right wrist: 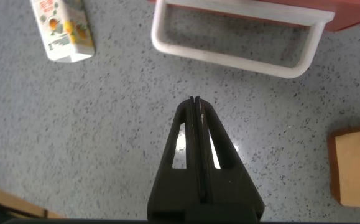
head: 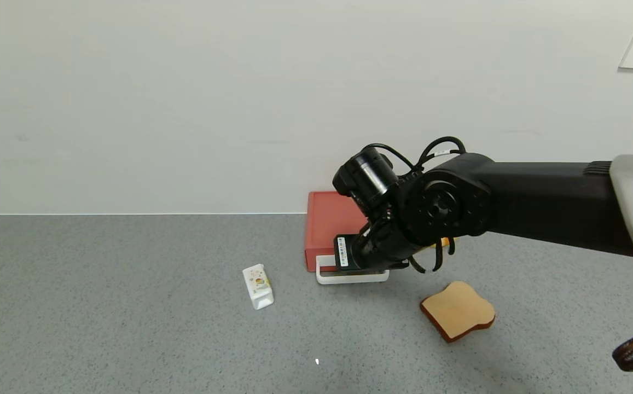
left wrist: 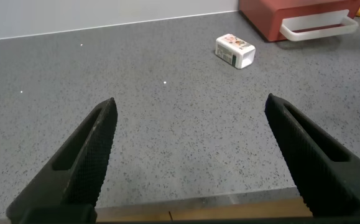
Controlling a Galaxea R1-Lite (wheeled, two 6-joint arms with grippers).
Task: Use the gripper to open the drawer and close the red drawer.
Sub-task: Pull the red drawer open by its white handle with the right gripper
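The brick-red drawer point(head: 330, 219) lies against the back wall, its white loop handle point(head: 324, 276) facing the front. My right gripper point(head: 365, 265) hangs over the handle in the head view. In the right wrist view the right gripper point(right wrist: 196, 101) is shut and empty, its tip over the table just short of the handle point(right wrist: 229, 59), apart from it; a strip of the drawer point(right wrist: 357, 15) shows beyond. My left gripper point(left wrist: 191, 106) is open and empty, well above the table's front edge, far from the drawer point(left wrist: 279, 18).
A small white carton point(head: 257, 286) lies on its side left of the handle, and shows in the wrist views point(left wrist: 235, 51) point(right wrist: 64, 28). A toast slice point(head: 458, 312) lies right of the handle, also in the right wrist view point(right wrist: 357, 165). A yellow object point(head: 445, 241) peeks out beside the drawer.
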